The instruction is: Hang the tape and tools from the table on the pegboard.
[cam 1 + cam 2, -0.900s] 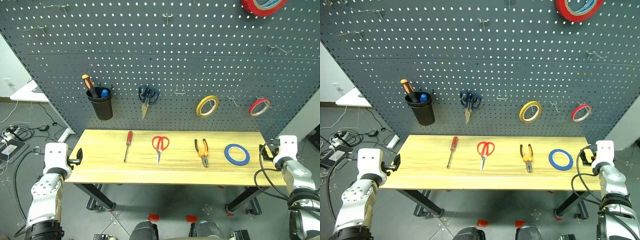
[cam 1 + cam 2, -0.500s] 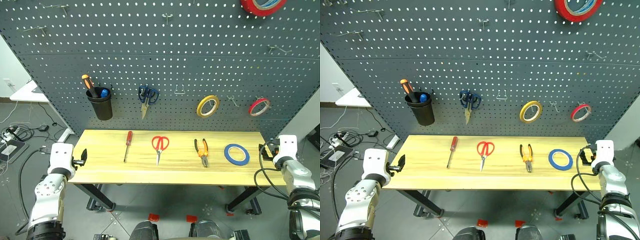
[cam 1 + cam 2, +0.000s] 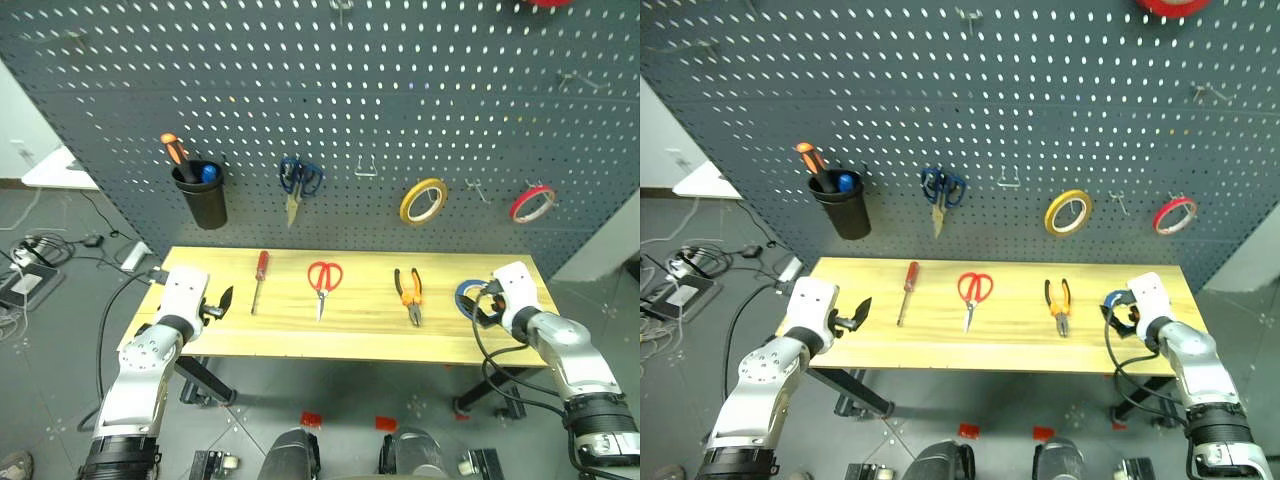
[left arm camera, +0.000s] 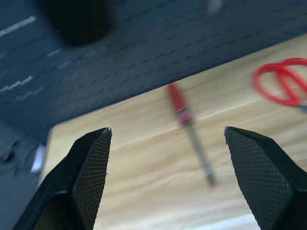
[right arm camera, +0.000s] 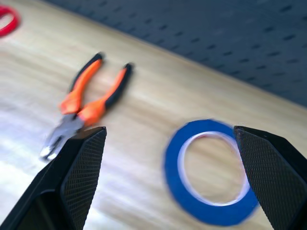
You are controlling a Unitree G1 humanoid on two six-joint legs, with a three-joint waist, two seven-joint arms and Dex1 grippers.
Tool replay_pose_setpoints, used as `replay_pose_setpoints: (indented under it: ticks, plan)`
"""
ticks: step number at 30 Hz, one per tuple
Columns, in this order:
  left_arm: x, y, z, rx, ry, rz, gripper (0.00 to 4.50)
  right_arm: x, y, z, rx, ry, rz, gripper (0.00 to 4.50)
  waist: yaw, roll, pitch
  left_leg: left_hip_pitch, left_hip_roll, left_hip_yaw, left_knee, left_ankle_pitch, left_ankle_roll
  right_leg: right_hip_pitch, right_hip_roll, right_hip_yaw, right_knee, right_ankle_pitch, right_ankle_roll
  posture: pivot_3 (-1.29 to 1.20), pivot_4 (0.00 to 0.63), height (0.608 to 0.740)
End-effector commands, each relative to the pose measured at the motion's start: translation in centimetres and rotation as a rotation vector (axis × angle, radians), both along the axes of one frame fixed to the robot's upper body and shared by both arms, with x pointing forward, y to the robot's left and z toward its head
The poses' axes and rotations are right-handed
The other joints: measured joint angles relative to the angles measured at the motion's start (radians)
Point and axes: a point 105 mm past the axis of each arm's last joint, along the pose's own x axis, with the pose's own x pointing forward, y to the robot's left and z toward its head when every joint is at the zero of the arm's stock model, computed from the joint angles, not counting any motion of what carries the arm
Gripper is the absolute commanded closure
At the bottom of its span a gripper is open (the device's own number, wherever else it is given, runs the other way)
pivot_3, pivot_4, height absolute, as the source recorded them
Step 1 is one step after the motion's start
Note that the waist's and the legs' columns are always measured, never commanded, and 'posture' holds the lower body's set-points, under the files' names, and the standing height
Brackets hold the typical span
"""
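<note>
Dark grey pegboard (image 3: 330, 90) covers the whole back wall behind the table (image 3: 350, 335), its hooks mostly bare. Hanging on it, left to right, are a black cup (image 3: 200, 198) holding an orange-handled screwdriver (image 3: 174, 150), blue scissors (image 3: 298, 182), a yellow tape ring (image 3: 424, 200) and a red tape ring (image 3: 532, 203).

On the table's plank top four things lie in a row, well apart from one another. Farthest left is the red screwdriver (image 3: 258, 278), its shaft pointing toward the near edge. Next come the red scissors (image 3: 322, 283), blades toward the near edge, then the pliers (image 3: 408, 292) with orange-and-black handles, nose toward the near edge. At the right end lies the blue tape (image 5: 209, 173), flat on the wood, its pale core showing.

The left gripper (image 3: 217, 305) hovers over the table's left end, near the red screwdriver but clear of it, jaws spread wide and holding nothing. In its wrist view the screwdriver lies on the wood between its two fingers (image 4: 91, 167).

The right gripper (image 3: 478, 305) is just beside the blue tape at the table's right end, jaws also spread wide and empty. From its wrist view the tape lies on the planks between the fingers (image 5: 81, 167), with the pliers off to one side.
</note>
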Motion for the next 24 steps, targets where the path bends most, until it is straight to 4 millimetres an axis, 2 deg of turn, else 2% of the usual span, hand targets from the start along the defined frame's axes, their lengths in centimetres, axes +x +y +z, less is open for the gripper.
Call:
replay_pose_setpoints:
  ticks: [1,3,4,6,10,13,20,24]
  plan:
    - [0.7,-5.2,2.2,-0.036,-0.023,-0.262,0.53,0.7,0.8,1.3,-0.025,0.019,0.029,0.0,0.0,-0.001,0.017,-0.003,0.0,0.002,0.0,0.003,0.005,0.0,0.0,0.001,0.001,0.0,0.0,-0.26,0.212,0.74]
    - [0.8,-7.9,3.1,-0.098,-0.001,-0.412,0.53,1.4,0.8,1.4,-0.03,0.06,0.017,0.0,-0.001,-0.004,0.04,-0.006,0.0,0.005,0.0,0.003,0.007,-0.004,0.001,0.003,0.002,0.001,0.0,-0.27,0.242,0.74]
    - [0.9,-9.2,3.2,-0.074,0.015,-0.48,0.53,1.9,0.8,1.4,-0.031,0.085,0.007,0.0,-0.002,-0.003,0.053,-0.006,0.0,0.007,0.0,0.002,0.008,-0.004,0.001,0.005,0.002,0.001,-0.001,-0.27,0.255,0.74]
    - [0.9,-10.4,3.2,-0.024,0.023,-0.558,0.53,2.4,0.8,1.3,-0.042,0.116,-0.002,0.0,-0.004,-0.004,0.074,-0.006,0.001,0.012,0.0,0.002,0.008,-0.007,0.001,0.009,0.003,0.002,0.0,-0.27,0.265,0.74]
    - [0.6,-13.3,4.4,-0.037,0.011,-0.718,0.53,4.1,0.2,1.4,-0.065,0.151,-0.047,0.0,-0.007,-0.011,0.107,-0.006,0.001,0.017,0.0,0.001,0.011,-0.009,0.002,0.014,0.002,0.003,-0.002,-0.27,0.296,0.74]
    - [0.0,-15.5,4.5,0.019,0.002,-0.844,0.53,5.3,-0.7,0.7,-0.083,0.214,-0.09,0.0,-0.005,-0.012,0.13,-0.007,0.001,0.019,0.0,0.0,0.011,-0.011,0.001,0.016,0.001,0.003,-0.002,-0.27,0.319,0.74]
    - [-1.4,-17.7,4.1,0.047,-0.001,-0.964,0.53,5.8,-1.7,-0.9,-0.13,0.313,-0.112,0.0,-0.006,-0.015,0.153,-0.011,0.001,0.025,0.0,0.001,0.01,-0.016,0.0,0.02,0.0,0.003,-0.002,-0.26,0.326,0.74]
    - [-1.9,-18.3,4.3,0.032,-0.012,-0.987,0.49,5.6,-1.7,-1.8,-0.16,0.366,-0.096,0.91,-0.005,-0.018,0.154,-0.011,0.002,0.026,0.001,0.001,0.01,-0.016,0.0,0.021,0.001,0.004,-0.001,-0.26,0.321,0.74]
